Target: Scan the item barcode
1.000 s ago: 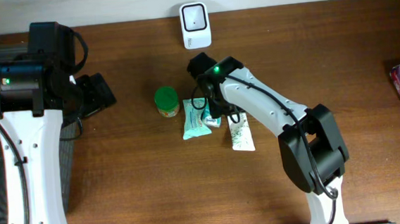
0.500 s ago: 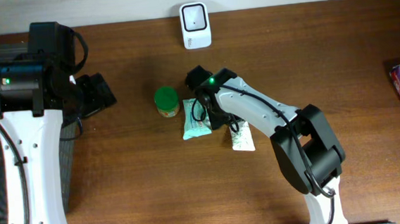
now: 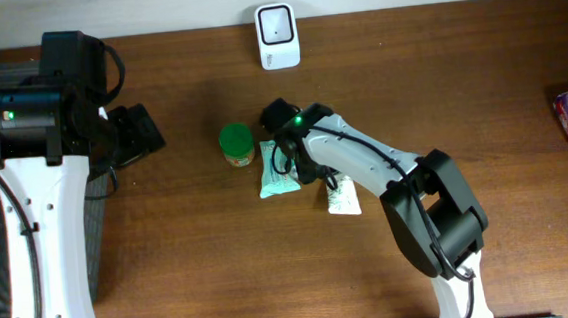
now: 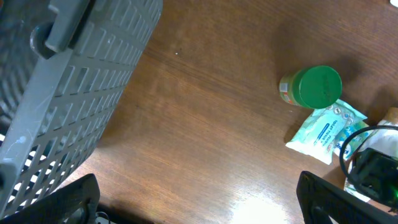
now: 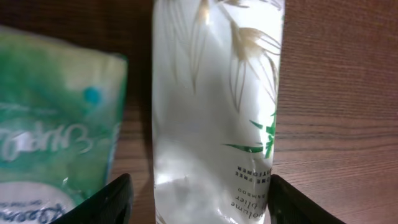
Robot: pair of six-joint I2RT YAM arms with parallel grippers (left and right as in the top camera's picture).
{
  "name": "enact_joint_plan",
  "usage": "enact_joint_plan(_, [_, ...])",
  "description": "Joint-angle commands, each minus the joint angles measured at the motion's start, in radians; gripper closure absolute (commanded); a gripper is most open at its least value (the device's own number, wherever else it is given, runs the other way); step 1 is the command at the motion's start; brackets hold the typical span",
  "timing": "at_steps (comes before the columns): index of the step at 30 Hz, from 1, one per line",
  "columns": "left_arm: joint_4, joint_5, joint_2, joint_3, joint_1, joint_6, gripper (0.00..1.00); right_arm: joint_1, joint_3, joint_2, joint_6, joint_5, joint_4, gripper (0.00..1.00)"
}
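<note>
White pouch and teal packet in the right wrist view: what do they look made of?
White pouch: apparently glossy plastic, either film or a soft tube, judging by the bright sheen and the green leaf print; which of the two is unclear. Teal packet: probably soft plastic film with a slight gloss, since its printed surface looks puffy, though it is blurred here.

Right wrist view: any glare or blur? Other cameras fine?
Right wrist: white sachet blown out mid-body, green pouch beside it soft and out of focus. Left wrist: bright glare patch on the table near the bottom edge; basket close and slightly blurred. Overhead: evenly lit, sharp.
</note>
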Motion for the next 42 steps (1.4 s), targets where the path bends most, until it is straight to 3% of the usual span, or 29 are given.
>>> enact_joint_plan(1, [-0.001,0.0,-0.016,0.011,0.004,-0.013,0.01,0.04,-0.011,0.015,0.021,0.039,0.012,0.37])
enact_joint_plan(6, [-0.001,0.0,-0.016,0.011,0.004,-0.013,0.01,0.038,-0.056,0.015,0.069,0.102,0.049,0.38])
enact_joint_plan(10, [-0.001,0.0,-0.016,0.011,0.004,-0.013,0.01,0.034,-0.061,0.015,0.069,0.148,0.051,0.56])
enact_joint_plan(18, [-0.001,0.0,-0.016,0.011,0.004,-0.013,0.01,-0.092,-0.06,0.015,0.056,0.151,0.007,0.54])
enact_joint_plan(21, [-0.001,0.0,-0.016,0.011,0.004,-0.013,0.01,-0.144,-0.053,0.014,-0.033,0.092,-0.009,0.54])
enact_joint_plan(26, [-0.001,0.0,-0.016,0.011,0.004,-0.013,0.01,-0.151,0.121,0.014,-0.042,0.033,-0.232,0.46])
enact_joint_plan(32, [-0.001,0.0,-0.016,0.011,0.004,-0.013,0.01,-0.078,0.098,0.015,-0.041,0.0,-0.128,0.45])
enact_joint_plan(35, [-0.001,0.0,-0.016,0.011,0.004,-0.013,0.01,-0.076,0.075,0.015,0.02,0.106,-0.12,0.34])
enact_joint_plan(42, [-0.001,0.0,-0.016,0.011,0.004,-0.013,0.01,-0.09,-0.017,0.015,0.015,0.124,-0.029,0.12])
